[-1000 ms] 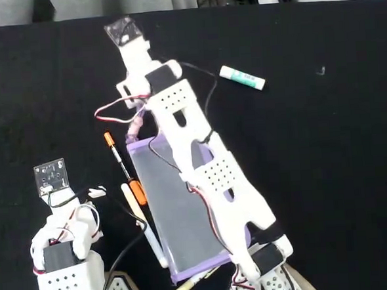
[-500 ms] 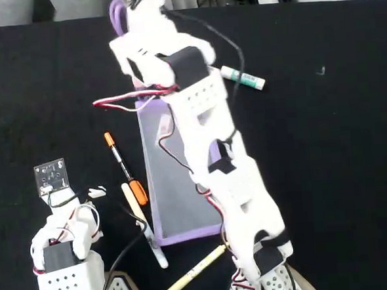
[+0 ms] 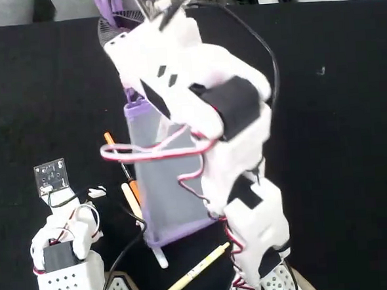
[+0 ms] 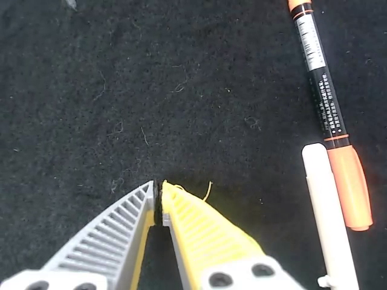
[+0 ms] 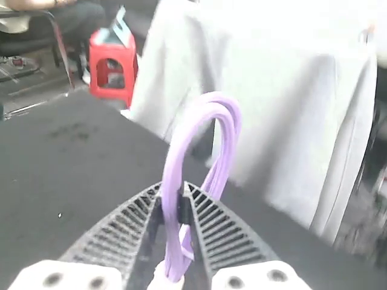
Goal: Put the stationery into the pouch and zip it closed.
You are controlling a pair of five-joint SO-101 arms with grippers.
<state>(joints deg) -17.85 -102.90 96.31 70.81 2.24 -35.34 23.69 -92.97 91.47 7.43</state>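
Observation:
My right gripper (image 5: 181, 204) is shut on the purple loop (image 5: 208, 136) of the pouch and is raised high over the table's far side. The clear, purple-edged pouch (image 3: 158, 183) hangs below it, its lower end down by the table. An orange-capped pen (image 3: 119, 160) and a white pen (image 3: 148, 234) lie left of the pouch. A yellow pen (image 3: 188, 275) lies near the front edge. My left gripper (image 4: 159, 193) is shut on nothing, low over the black cloth, with the orange pen (image 4: 329, 121) and white pen (image 4: 327, 225) just beside it.
The black tablecloth (image 3: 338, 143) covers the whole table. The left arm's base (image 3: 63, 265) sits at the front left corner. The raised right arm (image 3: 226, 149) blocks the table's middle. A red stool (image 5: 112, 63) stands in the room behind.
The right arm has risen with the pouch's loop in its gripper, pulling the pouch from flat on the table to hanging. The glue stick is now hidden. The left arm has not moved.

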